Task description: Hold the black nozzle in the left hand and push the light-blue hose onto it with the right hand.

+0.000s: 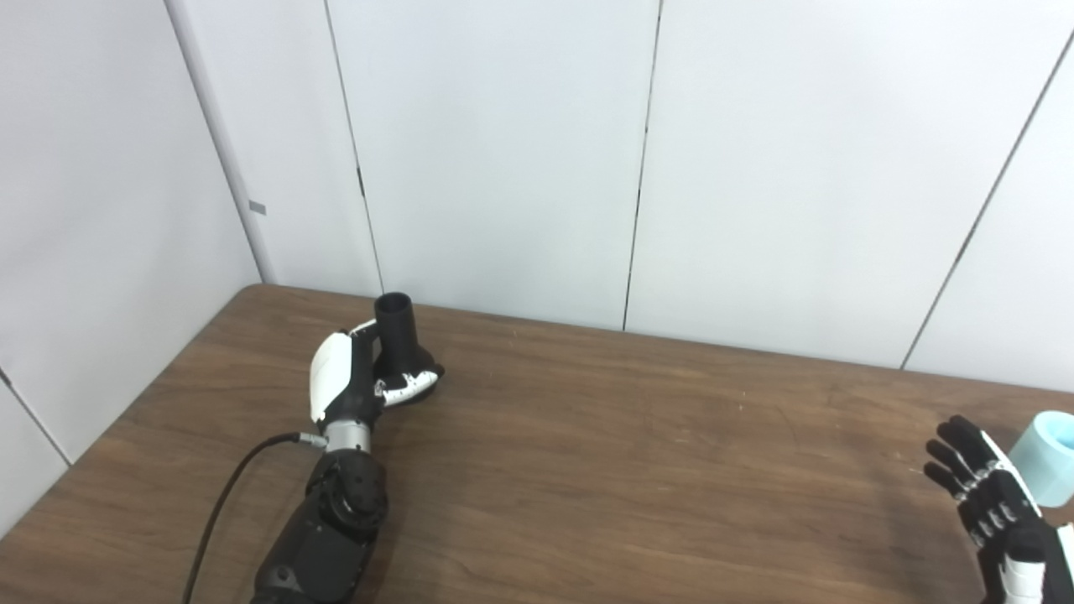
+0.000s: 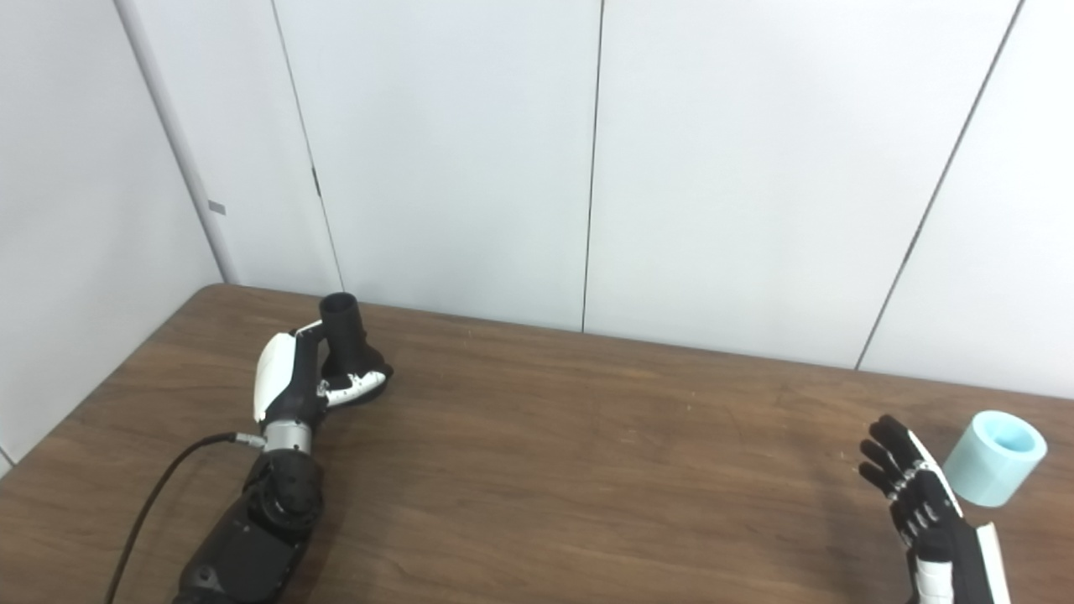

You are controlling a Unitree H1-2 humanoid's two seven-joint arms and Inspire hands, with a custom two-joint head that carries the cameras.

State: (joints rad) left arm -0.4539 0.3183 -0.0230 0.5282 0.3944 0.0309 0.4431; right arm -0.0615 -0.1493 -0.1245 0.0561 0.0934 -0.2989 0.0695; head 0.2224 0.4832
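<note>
The black nozzle [image 1: 399, 335] stands upright on the brown table [image 1: 629, 470] at the far left, its open tube end pointing up. My left hand [image 1: 357, 377] is wrapped around its flared base, fingers closed on it. The light-blue hose [image 2: 995, 457], a short pale cylinder, stands upright on the table at the far right. My right hand [image 2: 914, 495] is just left of the hose, open with fingers spread, not touching it. In the left eye view the hose [image 1: 1049, 457] is cut off by the picture's right edge.
White wall panels [image 1: 503, 151] rise right behind the table's back edge. A black cable [image 1: 226, 495] trails from the left wrist toward the bottom edge. Bare wood lies between the two hands.
</note>
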